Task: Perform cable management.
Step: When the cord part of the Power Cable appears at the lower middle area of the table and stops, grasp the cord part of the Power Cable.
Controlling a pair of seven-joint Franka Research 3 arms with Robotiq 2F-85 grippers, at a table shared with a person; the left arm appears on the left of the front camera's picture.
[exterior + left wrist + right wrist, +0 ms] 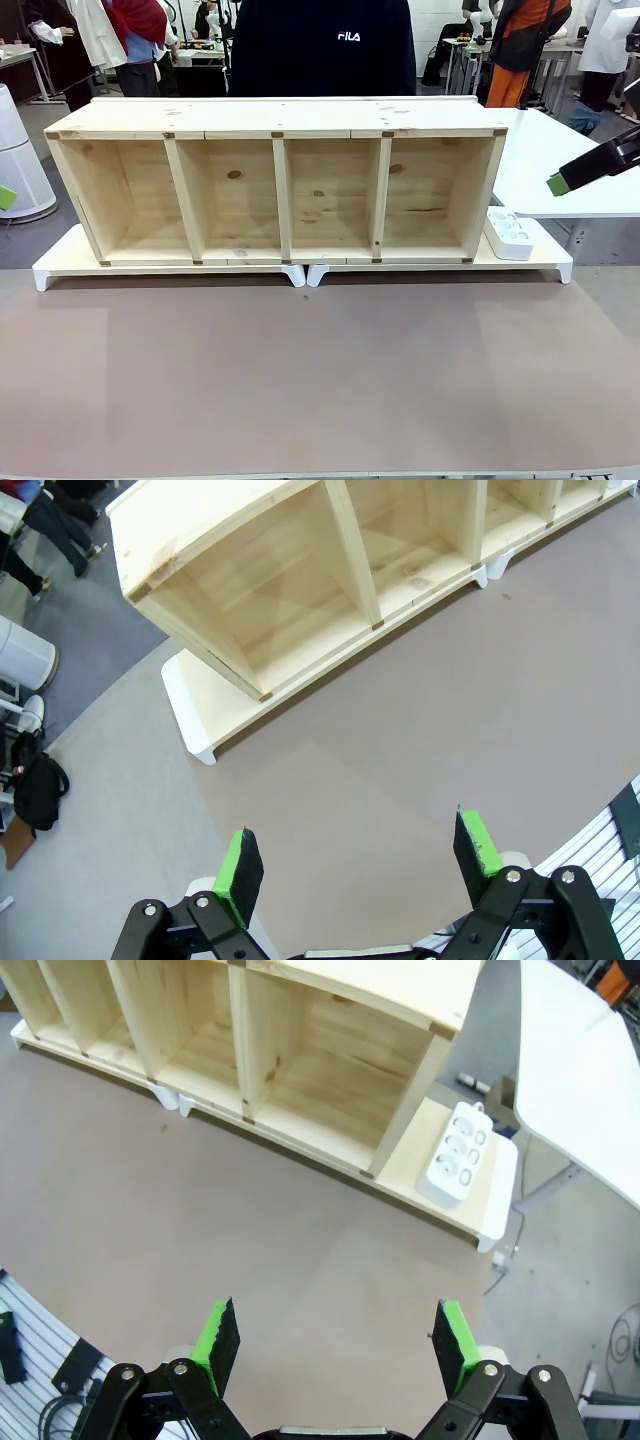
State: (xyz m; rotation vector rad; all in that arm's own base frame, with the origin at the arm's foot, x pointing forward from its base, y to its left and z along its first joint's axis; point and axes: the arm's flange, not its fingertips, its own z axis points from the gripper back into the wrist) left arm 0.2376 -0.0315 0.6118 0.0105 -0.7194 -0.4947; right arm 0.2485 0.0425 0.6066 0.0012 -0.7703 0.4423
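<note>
The cable is out of view. My left gripper [358,865] hangs open above the brown tabletop [420,720], near the left end of the wooden shelf [300,570], with nothing between its green pads. My right gripper [335,1345] is also open and empty, high over the table near the shelf's right end [330,1050]. In the front view its black finger with a green pad [560,182] pokes in from the right edge, above the white side table [560,150].
The four-compartment wooden shelf [280,180] lies open-side forward on two low white boards [180,268]. A white power strip [508,234] [455,1155] rests on the board at the shelf's right end. A person in a dark top [320,45] stands behind the shelf.
</note>
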